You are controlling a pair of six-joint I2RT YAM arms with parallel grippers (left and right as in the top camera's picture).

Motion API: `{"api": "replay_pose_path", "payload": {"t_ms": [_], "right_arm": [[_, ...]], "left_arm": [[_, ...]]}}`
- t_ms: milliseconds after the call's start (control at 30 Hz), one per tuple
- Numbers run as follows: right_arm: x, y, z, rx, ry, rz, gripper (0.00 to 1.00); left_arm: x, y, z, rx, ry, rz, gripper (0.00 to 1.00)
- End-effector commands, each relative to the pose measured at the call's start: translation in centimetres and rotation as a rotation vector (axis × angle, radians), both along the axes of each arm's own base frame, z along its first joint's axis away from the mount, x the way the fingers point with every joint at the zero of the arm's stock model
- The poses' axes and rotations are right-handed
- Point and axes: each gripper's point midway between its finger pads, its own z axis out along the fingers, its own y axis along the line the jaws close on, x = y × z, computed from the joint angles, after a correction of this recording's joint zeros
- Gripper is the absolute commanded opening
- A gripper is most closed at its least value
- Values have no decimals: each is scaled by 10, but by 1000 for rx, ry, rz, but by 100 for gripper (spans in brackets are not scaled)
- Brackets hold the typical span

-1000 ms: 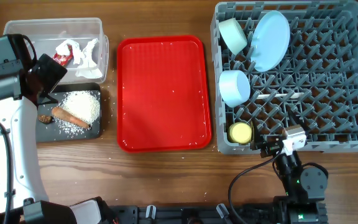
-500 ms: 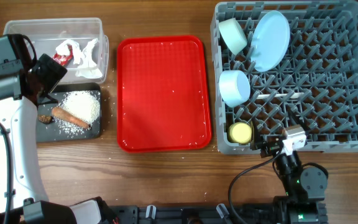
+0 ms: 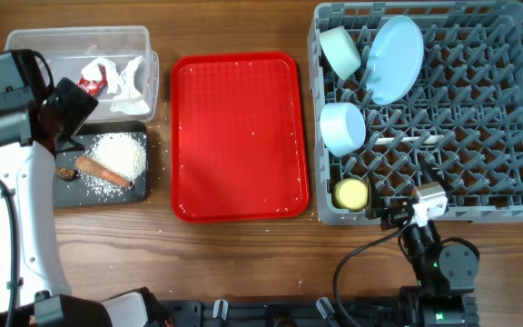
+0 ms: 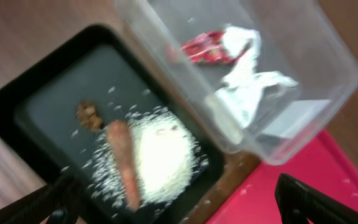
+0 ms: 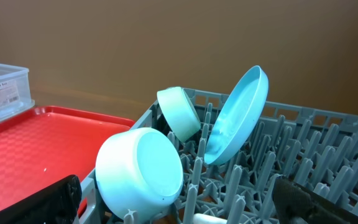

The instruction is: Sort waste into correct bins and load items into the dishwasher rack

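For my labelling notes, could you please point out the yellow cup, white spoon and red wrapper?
yellow cup [image 3: 351, 193]: overhead view, centre of its round top.
white spoon [image 3: 409, 141]: overhead view, middle of its handle.
red wrapper [image 4: 201, 47]: left wrist view, its middle.

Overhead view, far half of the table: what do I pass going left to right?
clear tub → red serving tray → dishwasher rack, and inside it: upper bowl → plate. The black tray lies below the tub at the same left-right place, so it is left out.
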Motion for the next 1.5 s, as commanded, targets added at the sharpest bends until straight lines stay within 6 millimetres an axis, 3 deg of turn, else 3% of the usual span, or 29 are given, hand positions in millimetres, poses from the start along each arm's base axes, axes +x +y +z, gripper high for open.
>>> {"api": "replay_pose_path", "payload": {"t_ms": [0, 167, 233, 333, 700, 900, 1167, 1467], "right_arm": [[-1, 2, 1, -9, -9, 12, 100], [-1, 2, 1, -9, -9, 12, 100], [-1, 2, 1, -9, -9, 12, 100], [-1, 2, 1, -9, -9, 12, 100], [-1, 2, 1, -9, -9, 11, 100], [-1, 2, 1, -9, -9, 12, 100], [-1, 2, 1, -9, -9, 12, 100], [-1, 2, 1, -9, -9, 12, 100]], "left_arm": [[18, -36, 29, 52, -154, -135, 100], [38, -95, 52, 230, -367, -445, 100], [34, -114, 50, 251, -439, -517, 100], [20, -125, 36, 223, -515, -561, 100], [-52, -121, -17, 258, -677, -546, 100], [-78, -114, -28, 302, -753, -505, 100], [-95, -105, -38, 347, -849, -452, 100], [-100, -103, -45, 361, -885, -439, 100]]}}
